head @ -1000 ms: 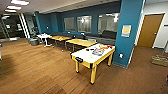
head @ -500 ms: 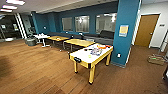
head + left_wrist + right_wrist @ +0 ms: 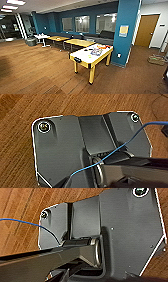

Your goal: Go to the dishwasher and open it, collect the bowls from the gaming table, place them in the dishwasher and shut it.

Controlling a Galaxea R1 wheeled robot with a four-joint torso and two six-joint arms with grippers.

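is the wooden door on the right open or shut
Shut. In the head view the brown wooden door sits flat inside its frame beside the teal pillar, with no gap or room visible behind it.

This looks like a break room in an office building. The floor (image 3: pixel 32 72) is brown wood. The walls and a big pillar (image 3: pixel 126 32) are painted blue-green. A long white table (image 3: pixel 91 54) with yellow legs stands in the middle, with some small colourful things on it. Behind it are yellow-topped tables (image 3: pixel 78 42) and a long dark couch (image 3: pixel 100 37) under windows (image 3: pixel 82 23). Flat lights (image 3: pixel 15 2) shine from the ceiling. A brown door (image 3: pixel 147 30) is on the right.
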